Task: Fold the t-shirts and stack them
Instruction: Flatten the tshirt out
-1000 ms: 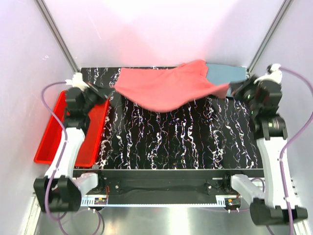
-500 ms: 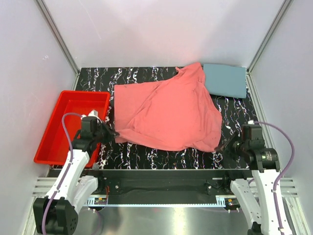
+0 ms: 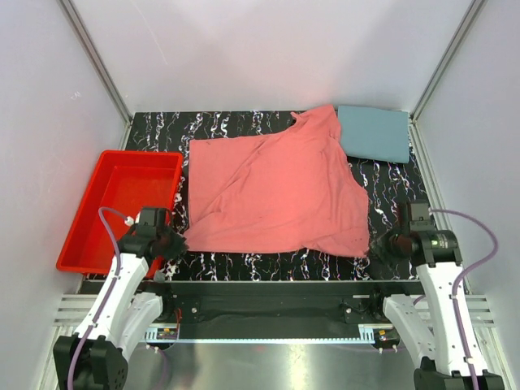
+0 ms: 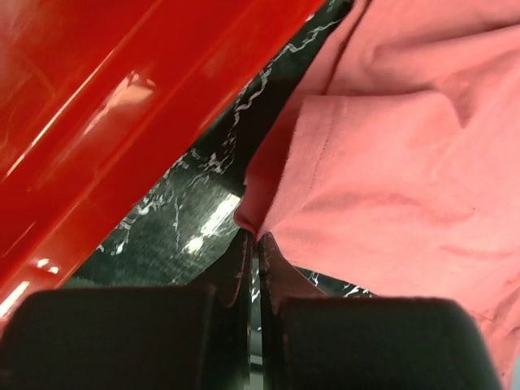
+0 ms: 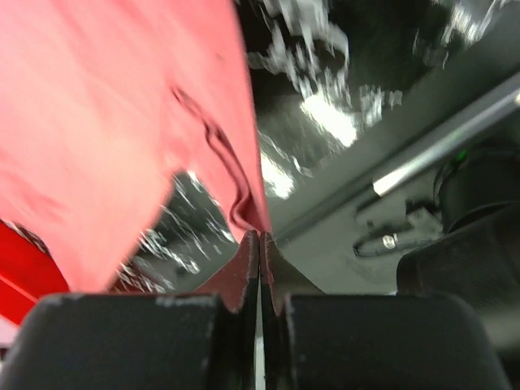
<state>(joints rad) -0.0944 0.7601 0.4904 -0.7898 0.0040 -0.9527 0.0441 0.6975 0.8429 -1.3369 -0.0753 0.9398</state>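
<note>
The salmon-pink t-shirt [image 3: 276, 191] lies spread over the middle of the black marbled table, wrinkled, one corner reaching the back. My left gripper [image 3: 180, 242] is shut on its near left corner [image 4: 248, 218], low over the table beside the tray. My right gripper [image 3: 372, 246] is shut on its near right corner [image 5: 248, 218]. The grey-blue t-shirt [image 3: 374, 132] lies folded at the back right, with the pink cloth just touching its left edge.
A red plastic tray [image 3: 85, 231] stands at the table's left edge, close to my left arm; its wall [image 4: 122, 122] fills the left wrist view's upper left. Frame posts rise at the back corners. The table's near metal rail [image 5: 439, 138] runs under my right gripper.
Both grippers have drawn the pink t-shirt from the back of the table toward the near edge and lowered it; it now lies spread flat instead of hanging between them.
</note>
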